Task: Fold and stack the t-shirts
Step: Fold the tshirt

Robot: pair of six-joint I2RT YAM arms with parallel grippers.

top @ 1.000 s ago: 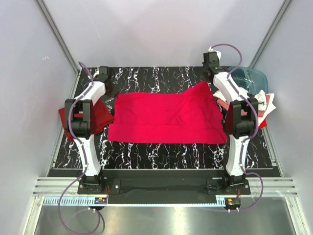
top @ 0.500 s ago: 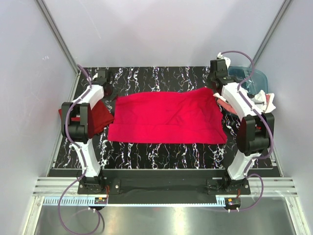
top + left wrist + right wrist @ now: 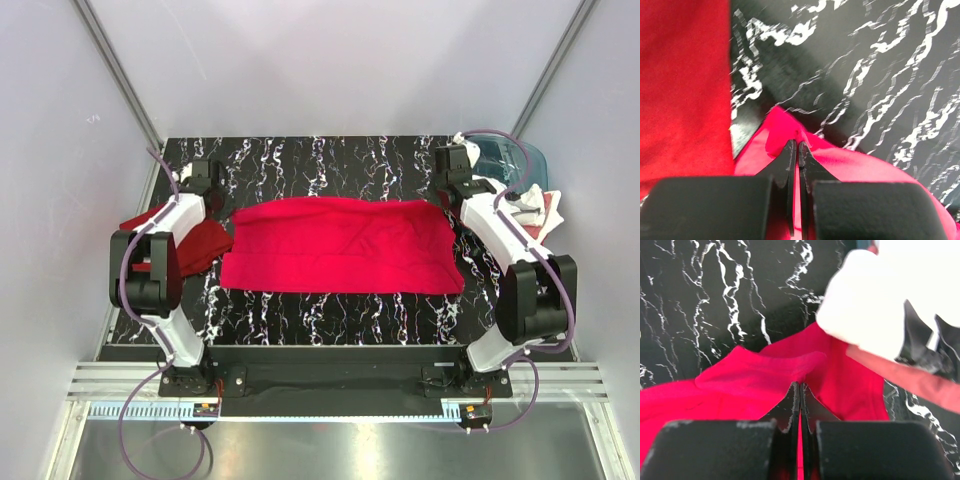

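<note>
At the left edge of the black, white-veined tabletop (image 3: 330, 160) lies the darker red t-shirt (image 3: 195, 240), bunched up, partly under the left arm and just beside the crimson t-shirt (image 3: 340, 245). The left fingers (image 3: 789, 157) are pressed together, with only a thin slit between them. They pinch a raised fold of crimson cloth at the shirt's far left corner, and darker red cloth fills the left side of that wrist view.

The crimson t-shirt lies across the middle of the tabletop, its far edge held up by both grippers. Its near edge is straight and its far edge is slightly rumpled.

At its far right corner the right fingers (image 3: 794, 400) are likewise closed tight, nipping a small ridge of crimson cloth. Just beyond them a white t-shirt (image 3: 875, 305) with dark marks lies over a salmon pink t-shirt (image 3: 912, 385) in a heap at the right edge. Behind the heap stands the translucent blue-teal tub (image 3: 522, 160).
</note>
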